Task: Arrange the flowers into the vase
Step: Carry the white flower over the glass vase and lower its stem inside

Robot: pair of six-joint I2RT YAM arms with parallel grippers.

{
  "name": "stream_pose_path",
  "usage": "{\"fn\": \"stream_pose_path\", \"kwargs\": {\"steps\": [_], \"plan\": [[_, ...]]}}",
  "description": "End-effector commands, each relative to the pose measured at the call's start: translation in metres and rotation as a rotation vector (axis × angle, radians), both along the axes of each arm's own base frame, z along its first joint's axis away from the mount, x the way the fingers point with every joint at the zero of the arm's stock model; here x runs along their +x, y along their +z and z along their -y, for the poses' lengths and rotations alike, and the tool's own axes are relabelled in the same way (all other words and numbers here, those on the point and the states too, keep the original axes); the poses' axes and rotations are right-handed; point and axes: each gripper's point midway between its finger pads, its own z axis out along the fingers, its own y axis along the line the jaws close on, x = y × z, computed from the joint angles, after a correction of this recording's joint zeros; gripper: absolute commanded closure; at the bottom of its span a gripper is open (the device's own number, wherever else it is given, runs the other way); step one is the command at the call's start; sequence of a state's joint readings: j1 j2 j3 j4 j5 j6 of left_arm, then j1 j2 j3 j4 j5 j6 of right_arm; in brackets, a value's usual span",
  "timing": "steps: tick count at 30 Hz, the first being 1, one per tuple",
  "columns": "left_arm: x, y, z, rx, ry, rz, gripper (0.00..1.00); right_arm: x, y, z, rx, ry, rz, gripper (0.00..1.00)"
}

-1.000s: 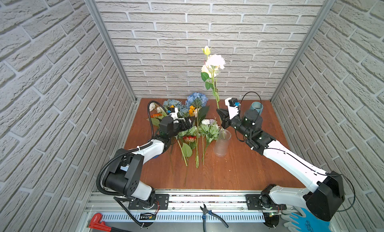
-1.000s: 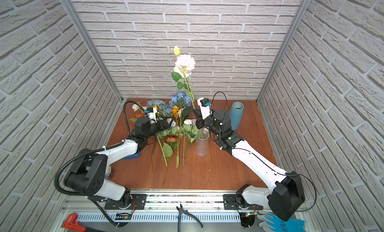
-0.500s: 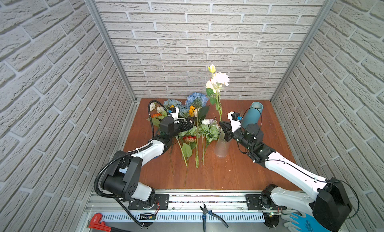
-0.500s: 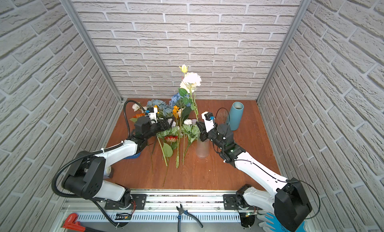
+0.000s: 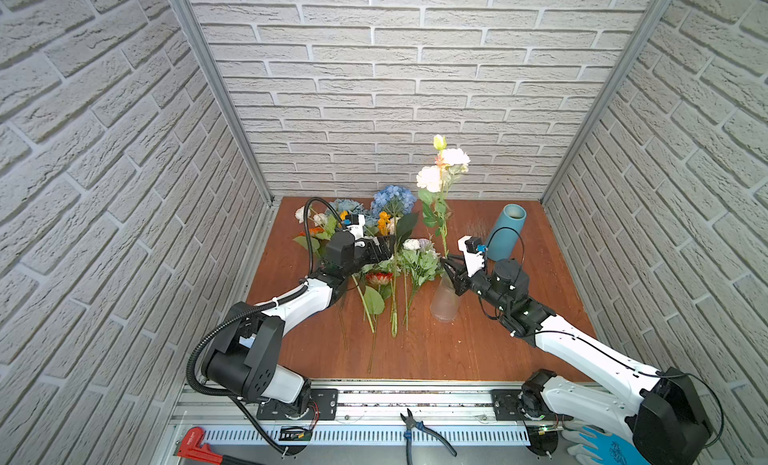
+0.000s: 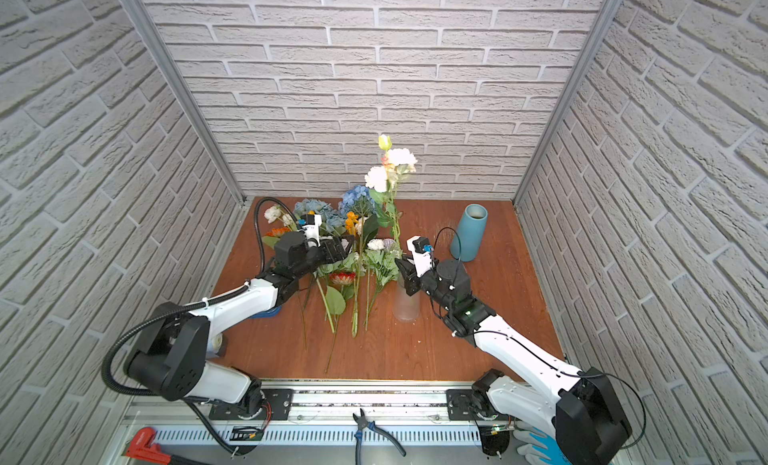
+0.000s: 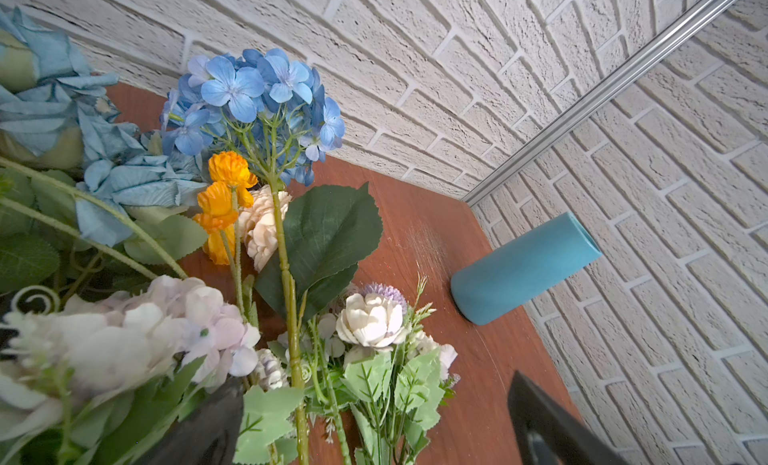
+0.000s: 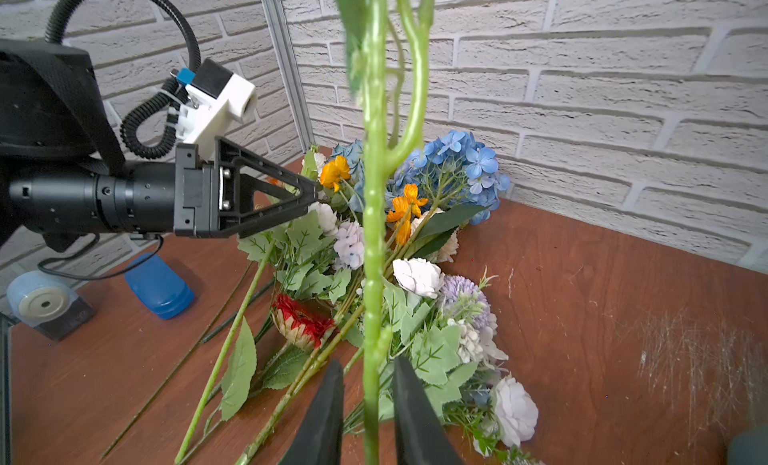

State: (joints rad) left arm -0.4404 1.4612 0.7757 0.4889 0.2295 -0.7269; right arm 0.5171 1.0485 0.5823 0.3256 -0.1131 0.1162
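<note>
Crowding the left pincer (image 5: 384, 251), loose flowers (image 5: 419, 263) lie beside the clear vase (image 5: 444, 307).

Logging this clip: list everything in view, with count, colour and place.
clear vase: one, frosted, upright on the table.
white-flowered stem: one, white blooms, yellow bud, standing in the clear vase.
loose flowers: heap, count unclear; blue, orange, red, white, lilac; lying beside the clear vase.
blue vase: one, teal, back right.
tape dispenser: one, pale blue, table's left edge.
blue object: one, beside the tape dispenser.
pliers: one, dark, front rail.
red tool: one, front left.
glove: one, blue-white, front right.
left pincer: wide open over the loose flowers.
right pincer: jaws slightly apart around the white-flowered stem.
</note>
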Motion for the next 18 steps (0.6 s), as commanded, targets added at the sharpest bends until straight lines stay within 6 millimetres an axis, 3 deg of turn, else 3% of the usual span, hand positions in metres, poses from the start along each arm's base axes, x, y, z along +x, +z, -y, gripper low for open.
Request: {"fn": "stream_pose_path", "kwargs": {"steps": [1, 3, 5, 6, 18], "plan": [[0.002, 0.028, 0.006, -0.004, -0.009, 0.078, 0.02, -0.002, 0.014, 0.003, 0.026, -0.009, 0.053, 0.72], [0.002, 0.029, 0.008, -0.003, -0.014, 0.079, 0.02, -0.003, 0.014, 0.004, 0.023, -0.012, 0.058, 0.74], [0.003, 0.03, 0.013, -0.001, -0.024, 0.082, 0.02, -0.004, 0.015, 0.005, 0.026, -0.014, 0.068, 0.9], [0.005, 0.03, 0.014, -0.002, -0.027, 0.083, 0.02, -0.004, 0.016, 0.006, 0.03, -0.017, 0.075, 0.94], [0.013, 0.037, 0.038, -0.032, -0.086, 0.09, 0.02, -0.015, 0.007, 0.014, 0.007, -0.023, 0.083, 0.92]]}}
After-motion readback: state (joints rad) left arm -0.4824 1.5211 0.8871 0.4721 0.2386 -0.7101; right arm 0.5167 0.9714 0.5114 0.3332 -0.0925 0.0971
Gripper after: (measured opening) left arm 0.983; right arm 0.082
